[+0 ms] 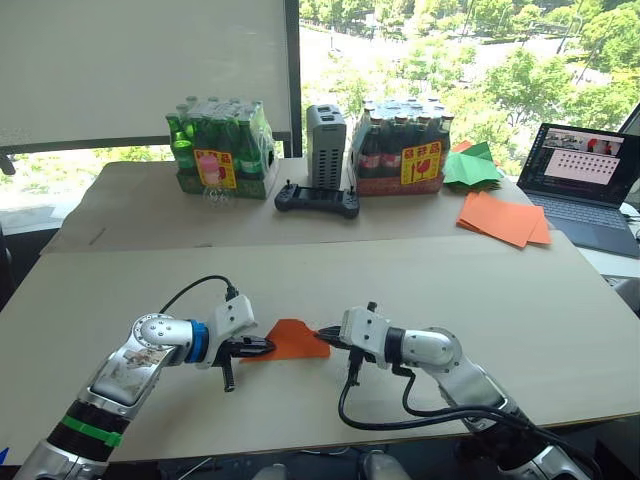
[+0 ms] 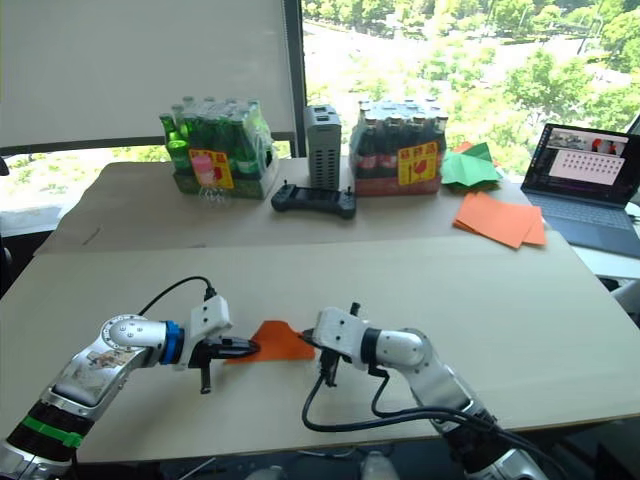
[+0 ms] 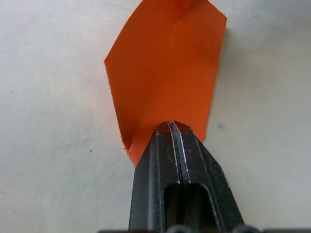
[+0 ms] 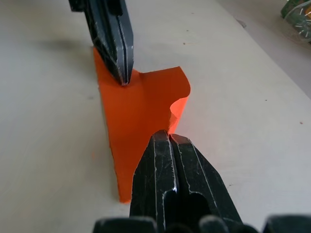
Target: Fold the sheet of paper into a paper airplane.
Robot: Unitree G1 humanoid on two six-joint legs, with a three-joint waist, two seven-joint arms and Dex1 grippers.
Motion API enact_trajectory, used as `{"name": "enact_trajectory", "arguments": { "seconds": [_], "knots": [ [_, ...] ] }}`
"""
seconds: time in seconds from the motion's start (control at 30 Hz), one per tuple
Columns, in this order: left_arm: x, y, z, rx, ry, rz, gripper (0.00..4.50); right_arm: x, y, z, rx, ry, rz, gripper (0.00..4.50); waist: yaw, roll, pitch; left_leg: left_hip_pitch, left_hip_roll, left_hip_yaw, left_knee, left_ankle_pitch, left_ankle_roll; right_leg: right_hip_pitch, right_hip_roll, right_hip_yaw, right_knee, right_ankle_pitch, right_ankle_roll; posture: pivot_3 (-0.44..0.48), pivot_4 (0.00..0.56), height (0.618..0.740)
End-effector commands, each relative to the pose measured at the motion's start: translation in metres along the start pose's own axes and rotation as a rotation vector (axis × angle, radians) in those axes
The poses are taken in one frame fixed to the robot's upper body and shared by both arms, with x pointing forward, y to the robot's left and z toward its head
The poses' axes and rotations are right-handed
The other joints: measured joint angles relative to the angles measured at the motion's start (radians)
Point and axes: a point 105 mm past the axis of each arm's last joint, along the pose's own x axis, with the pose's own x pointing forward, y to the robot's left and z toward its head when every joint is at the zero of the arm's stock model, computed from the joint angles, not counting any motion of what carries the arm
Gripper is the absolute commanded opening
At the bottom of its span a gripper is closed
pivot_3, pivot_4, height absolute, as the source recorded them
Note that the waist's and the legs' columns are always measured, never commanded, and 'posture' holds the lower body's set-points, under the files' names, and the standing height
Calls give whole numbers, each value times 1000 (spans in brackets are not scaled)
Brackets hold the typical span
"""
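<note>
The paper (image 1: pixel 291 339) sits low in the frame, just left of centre, on the near part of the worktop (image 1: pixel 480 290), creased and partly lifted rather than flat. The left hand (image 1: pixel 262 346) comes in from the lower left, its fingers pressed together on the paper's left edge. The right hand (image 1: pixel 326 337) comes in from the lower right, fingers likewise clamped on the paper's right edge, so the two hands face each other across it. In the right wrist view the paper's right-hand edge curls upward just ahead of the right hand's fingertips. Bare worktop lies open all around the paper, out to the near edge. The rest sits well apart along the top of the frame: bottle packs (image 1: pixel 220 148), a controller (image 1: pixel 317 200), an orange stack (image 1: pixel 503 218), green paper (image 1: pixel 472 166) and a laptop (image 1: pixel 588 178) at the upper right
</note>
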Motion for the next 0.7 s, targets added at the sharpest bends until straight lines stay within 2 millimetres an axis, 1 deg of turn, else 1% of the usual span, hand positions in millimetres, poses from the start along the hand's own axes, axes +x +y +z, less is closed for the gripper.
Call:
{"name": "enact_trajectory", "arguments": {
  "seconds": [0.03, 0.3, 0.4, 0.5, 0.6, 0.7],
  "knots": [
    [-8, 3, -5, 1, 20, 26, 0, -2, 2, 0, -71, 3, 26, 23, 0, 0, 0, 0, 0, 0, 0, 0, 0, 0, 0, 0, 0, 0, 0, 0, 150, 699],
    [-12, 5, -7, 4, 28, 29, 0, -7, 7, -5, -96, 22, 72, 23, 2, 0, 0, 1, 0, 0, 0, 0, 0, 1, 0, 0, 0, 0, 0, 0, 150, 699],
    [-12, 5, -7, 6, 32, 28, 0, -7, 10, -10, -160, 57, 101, 23, 2, 0, 0, 1, 0, 0, 0, 0, 0, 1, 0, 0, 0, 0, 0, 0, 150, 699],
    [-13, 5, -5, 13, 29, 28, 0, -5, 13, -20, -167, 105, 119, 23, 4, 0, 0, 1, 0, 0, 0, 0, 0, 1, 0, 0, 0, 0, 0, 0, 150, 699],
    [-17, 9, 8, 43, 6, 41, 0, -4, 16, -25, -144, 132, 126, 23, 4, 0, 0, 1, 0, 0, 0, 0, 0, 1, 0, 0, 0, 0, 0, 0, 150, 699],
    [-20, 11, 25, 74, -36, 46, 0, -3, 16, -27, -136, 141, 128, 23, 3, 0, 0, 1, 0, 0, 0, 0, 0, 1, 1, 0, 1, 0, 0, 0, 150, 699]
  ]
}}
